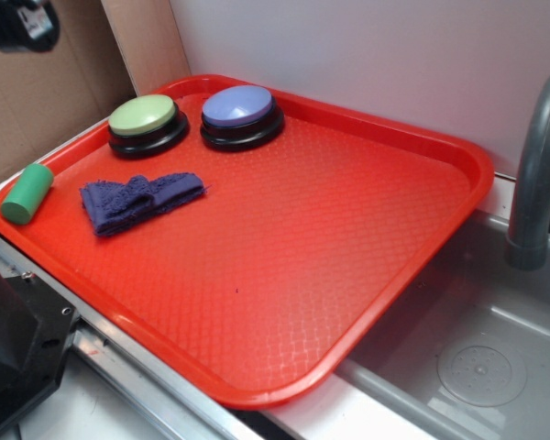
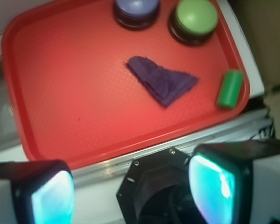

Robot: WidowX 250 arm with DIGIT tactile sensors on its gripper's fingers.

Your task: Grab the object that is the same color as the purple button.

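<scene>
Red tray [image 1: 385, 266] beside a grey sink [image 1: 495, 367] holds the purple cloth [image 1: 139, 200]; jaws wide open, empty.

Two pale jaws with black-rimmed pads [image 2: 51, 198] glowing cyan; between them a black octagonal mount [image 2: 158, 186] with small silver screws. Dark housing [image 1: 18, 23] at the top-left corner.

a pale, plain wall [image 1: 367, 64] stands behind, with brown cardboard [image 1: 46, 101] at the left — a grey sink basin [image 1: 477, 357] and its grey faucet [image 1: 536, 174] sit at the right, softly and evenly lit.
</scene>
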